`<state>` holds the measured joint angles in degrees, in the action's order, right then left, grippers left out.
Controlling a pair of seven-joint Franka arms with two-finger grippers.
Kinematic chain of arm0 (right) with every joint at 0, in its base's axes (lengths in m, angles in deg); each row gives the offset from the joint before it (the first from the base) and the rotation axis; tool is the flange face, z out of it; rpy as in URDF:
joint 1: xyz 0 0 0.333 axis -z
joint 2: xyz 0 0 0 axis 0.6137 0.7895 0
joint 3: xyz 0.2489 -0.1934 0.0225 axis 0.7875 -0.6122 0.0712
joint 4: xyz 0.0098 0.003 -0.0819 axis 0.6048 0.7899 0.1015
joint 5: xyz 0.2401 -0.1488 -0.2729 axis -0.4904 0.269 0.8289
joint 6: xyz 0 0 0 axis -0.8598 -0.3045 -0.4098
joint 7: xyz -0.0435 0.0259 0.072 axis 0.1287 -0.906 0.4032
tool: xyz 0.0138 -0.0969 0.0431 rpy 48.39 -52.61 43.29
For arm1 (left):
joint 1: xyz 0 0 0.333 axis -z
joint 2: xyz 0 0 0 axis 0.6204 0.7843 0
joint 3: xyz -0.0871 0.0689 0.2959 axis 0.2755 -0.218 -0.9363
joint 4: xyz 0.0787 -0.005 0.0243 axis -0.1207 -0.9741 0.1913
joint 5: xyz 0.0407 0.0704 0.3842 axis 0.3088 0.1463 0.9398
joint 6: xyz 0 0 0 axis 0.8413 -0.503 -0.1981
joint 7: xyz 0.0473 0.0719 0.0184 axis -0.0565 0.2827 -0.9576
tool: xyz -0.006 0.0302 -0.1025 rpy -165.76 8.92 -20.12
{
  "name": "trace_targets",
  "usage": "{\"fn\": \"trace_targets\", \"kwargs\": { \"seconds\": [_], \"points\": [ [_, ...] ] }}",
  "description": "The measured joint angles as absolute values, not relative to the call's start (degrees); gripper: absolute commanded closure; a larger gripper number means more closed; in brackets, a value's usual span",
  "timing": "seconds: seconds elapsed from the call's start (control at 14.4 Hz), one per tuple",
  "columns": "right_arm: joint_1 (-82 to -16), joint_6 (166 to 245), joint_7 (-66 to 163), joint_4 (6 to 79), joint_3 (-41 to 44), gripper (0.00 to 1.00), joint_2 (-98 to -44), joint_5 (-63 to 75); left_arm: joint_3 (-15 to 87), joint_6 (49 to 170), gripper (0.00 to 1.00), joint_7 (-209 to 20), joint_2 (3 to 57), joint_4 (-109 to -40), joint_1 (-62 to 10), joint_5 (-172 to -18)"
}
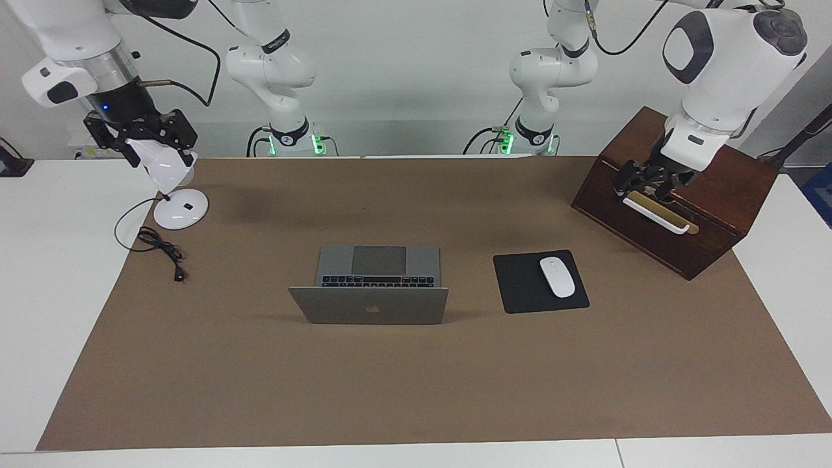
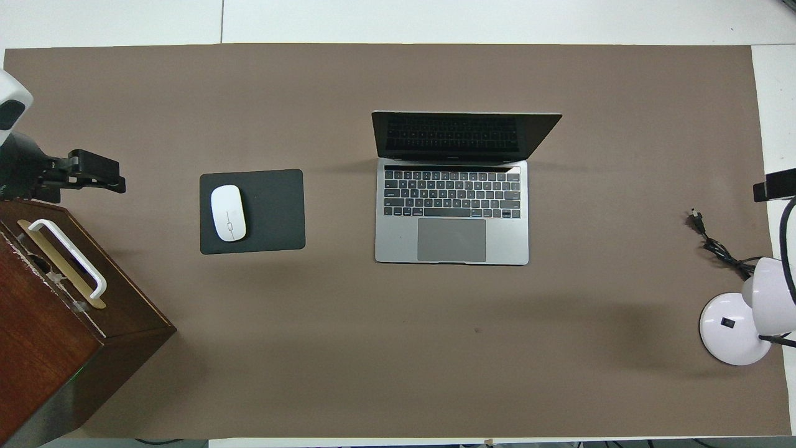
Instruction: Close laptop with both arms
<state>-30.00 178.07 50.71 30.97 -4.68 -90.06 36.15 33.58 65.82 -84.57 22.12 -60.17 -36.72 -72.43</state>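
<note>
The laptop [image 1: 369,286] sits open mid-bench, untouched. The left gripper [image 1: 650,185] hangs over the wooden box [image 1: 676,195], the right gripper [image 1: 146,140] seemingly at the desk lamp [image 1: 170,179]; neither's fingers are clenched. Next, both must reach the lid.

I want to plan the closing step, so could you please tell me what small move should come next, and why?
Probably bring both arms in toward the open thin silver-grey metal laptop, up to its raised lid. The lid stands up with nothing touching it, while the left gripper is over the dark brown wooden box and the right gripper is over the white desk lamp, both away from it.
</note>
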Motion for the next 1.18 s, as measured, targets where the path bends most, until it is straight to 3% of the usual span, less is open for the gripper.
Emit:
{"fn": "trace_targets", "kwargs": {
  "seconds": [0.62,0.69,0.9,0.97,1.18],
  "points": [
    [-30.0,178.1,50.7,31.0,-4.7,0.0,-90.1,36.1,33.6,65.8,0.0,-84.7,22.2,-60.2,-36.7,-72.4],
    [-30.0,178.1,50.7,31.0,-4.7,0.0,-90.1,36.1,33.6,65.8,0.15,-85.1,22.3,-60.2,-36.7,-72.4],
    [-30.0,178.1,50.7,31.0,-4.7,0.0,-90.1,36.1,33.9,65.8,0.87,-89.7,22.5,-60.2,-36.7,-72.4],
    [-30.0,178.1,50.7,31.0,-4.7,0.0,-90.1,36.1,34.3,65.8,1.0,-93.0,22.4,-60.2,-36.7,-72.4],
    [-30.0,178.2,50.7,31.0,-4.6,0.0,-90.1,36.1,35.6,65.8,1.0,-103.4,21.9,-61.1,-36.2,-72.4]
  ]
}}
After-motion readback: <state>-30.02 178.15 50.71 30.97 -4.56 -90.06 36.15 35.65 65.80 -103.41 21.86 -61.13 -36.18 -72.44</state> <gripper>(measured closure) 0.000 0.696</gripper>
